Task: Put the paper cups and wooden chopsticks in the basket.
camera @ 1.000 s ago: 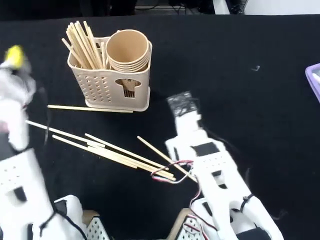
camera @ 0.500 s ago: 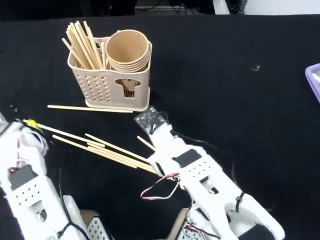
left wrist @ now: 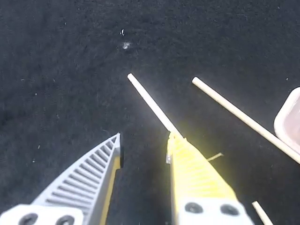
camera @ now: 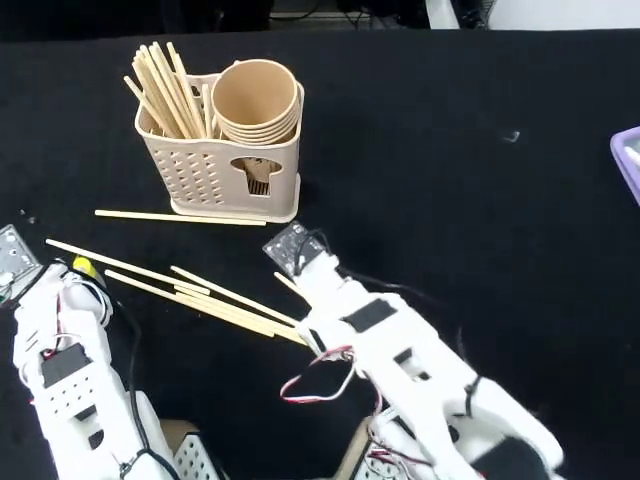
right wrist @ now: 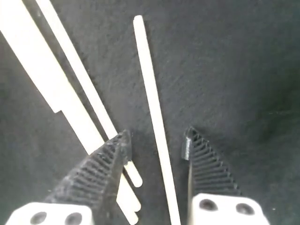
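Towards the far left of the black table (camera: 480, 200): a beige perforated basket (camera: 215, 170), upright. In its right compartment, a nested stack of paper cups (camera: 256, 100); in the left compartment, a bundle of wooden chopsticks (camera: 165, 85), standing on end and leaning outwards. Just in front of the basket, flat on the table, a single chopstick (camera: 180, 217); contact with the base unclear. Nearer the arms, a loose fan of chopsticks (camera: 200, 295), lying slantwise between the two arms.

Left gripper (left wrist: 143, 140) low over the table at the fan's left end, jaws apart, holding nothing. Yellow fingertip (left wrist: 174, 140) right at a long chopstick (left wrist: 149, 102); grey finger on bare black surface, clear of it.

Right gripper (right wrist: 157, 138) at the fan's right end, likewise spread wide and empty, straddling a thin chopstick (right wrist: 152, 103) running between the fingers. Beside it, at least three chopsticks, passing under one black finger.
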Available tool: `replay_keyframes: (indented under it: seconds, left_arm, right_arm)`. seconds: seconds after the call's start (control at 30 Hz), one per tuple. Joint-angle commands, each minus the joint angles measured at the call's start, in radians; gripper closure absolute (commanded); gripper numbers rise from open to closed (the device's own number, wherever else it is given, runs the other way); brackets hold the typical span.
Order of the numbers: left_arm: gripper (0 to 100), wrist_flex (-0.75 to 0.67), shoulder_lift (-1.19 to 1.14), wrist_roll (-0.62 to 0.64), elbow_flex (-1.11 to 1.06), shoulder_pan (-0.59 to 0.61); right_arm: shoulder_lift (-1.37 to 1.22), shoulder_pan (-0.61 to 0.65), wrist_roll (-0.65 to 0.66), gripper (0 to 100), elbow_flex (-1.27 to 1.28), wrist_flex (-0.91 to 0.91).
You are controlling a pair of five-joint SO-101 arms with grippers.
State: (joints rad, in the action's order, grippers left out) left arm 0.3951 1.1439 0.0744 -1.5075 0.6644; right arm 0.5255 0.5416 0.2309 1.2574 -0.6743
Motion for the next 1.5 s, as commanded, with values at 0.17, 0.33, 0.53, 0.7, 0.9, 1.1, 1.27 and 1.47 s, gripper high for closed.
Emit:
replay_keyframes:
  seconds: [0.17, 0.33, 0.53, 0.7, 0.9, 1.1, 1.27, 1.47]
  left_arm:
    - [84, -0.017, 0.018, -0.009, 0.005, -0.013]
    - [84, -0.017, 0.018, -0.009, 0.004, -0.013]
    - [84, -0.021, 0.018, -0.009, -0.005, -0.015]
    - [84, -0.023, 0.018, -0.009, -0.007, -0.015]
    - [84, -0.023, 0.018, -0.009, -0.007, -0.015]
    - [84, -0.023, 0.018, -0.009, -0.007, -0.015]
    - [84, -0.023, 0.018, -0.009, -0.008, -0.015]
    - [84, -0.023, 0.018, -0.009, -0.008, -0.015]
  right_arm:
    - [-0.200, 0.006, 0.015, 81.6, -0.180, -0.074]
    - [-0.153, -0.031, 0.017, 96.7, -0.159, -0.055]
    - [0.071, -0.189, 0.020, 98.8, -0.122, -0.081]
    - [0.341, -0.218, 0.012, 98.8, -0.134, -0.227]
    - [0.664, -0.215, -0.118, 98.8, -0.430, -0.404]
    - [0.668, -0.089, -0.259, 98.7, -0.719, -0.178]
    - [0.515, 0.012, -0.316, 98.8, -0.716, 0.238]
    - [0.219, 0.029, -0.318, 98.7, -0.751, 0.664]
